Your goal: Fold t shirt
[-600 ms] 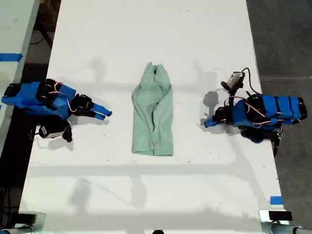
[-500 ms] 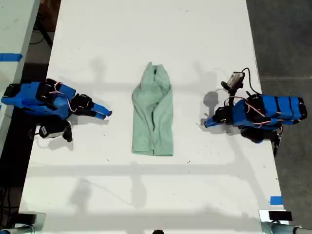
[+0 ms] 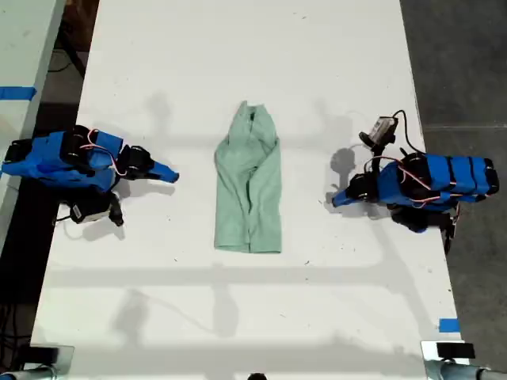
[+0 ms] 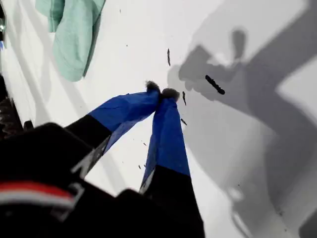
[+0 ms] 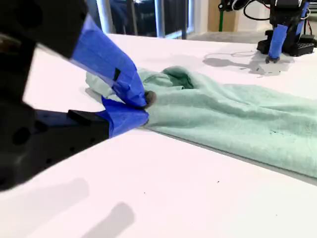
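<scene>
you see the t shirt (image 3: 249,184) lying lengthwise at the tabletop (image 3: 253,317) centre. my first gripper (image 4: 161,92) rests closed on bare tabletop, apart from it. my second gripper (image 5: 144,106) sits closed near the collar, holding nothing.

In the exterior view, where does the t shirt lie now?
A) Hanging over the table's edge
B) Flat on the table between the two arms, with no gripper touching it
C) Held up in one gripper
B: the t shirt lies flat on the table, with bare table between it and both my first gripper and my second gripper.
</scene>
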Tool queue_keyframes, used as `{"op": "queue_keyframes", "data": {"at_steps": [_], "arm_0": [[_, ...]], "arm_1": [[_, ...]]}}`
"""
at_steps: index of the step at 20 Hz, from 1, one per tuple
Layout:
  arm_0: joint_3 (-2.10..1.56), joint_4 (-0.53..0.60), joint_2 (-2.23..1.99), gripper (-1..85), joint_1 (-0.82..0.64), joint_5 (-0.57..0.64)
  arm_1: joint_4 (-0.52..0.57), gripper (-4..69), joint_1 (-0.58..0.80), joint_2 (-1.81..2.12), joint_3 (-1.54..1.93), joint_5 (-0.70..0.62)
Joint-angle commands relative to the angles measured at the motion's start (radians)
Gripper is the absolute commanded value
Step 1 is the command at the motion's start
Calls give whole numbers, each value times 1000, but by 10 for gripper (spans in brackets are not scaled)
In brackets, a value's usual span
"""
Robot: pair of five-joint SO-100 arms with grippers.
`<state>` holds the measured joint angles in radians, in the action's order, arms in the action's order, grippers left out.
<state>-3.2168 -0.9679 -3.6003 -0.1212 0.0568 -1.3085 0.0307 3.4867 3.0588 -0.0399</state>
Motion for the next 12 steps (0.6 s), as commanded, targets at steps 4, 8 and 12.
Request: {"op": "queue_keyframes", "data": {"at_steps": [4,8,12], "arm_0": [[-9,17,-8,-1,-5,-9],[81,100,140,-1,-31,-18],[732,152,1083,63,144,-81]], "arm_1": [[-9,10,-2,15,54,57],[55,19,23,-130,-66,-21],[195,128,-55,-994,-660,-28]]}}
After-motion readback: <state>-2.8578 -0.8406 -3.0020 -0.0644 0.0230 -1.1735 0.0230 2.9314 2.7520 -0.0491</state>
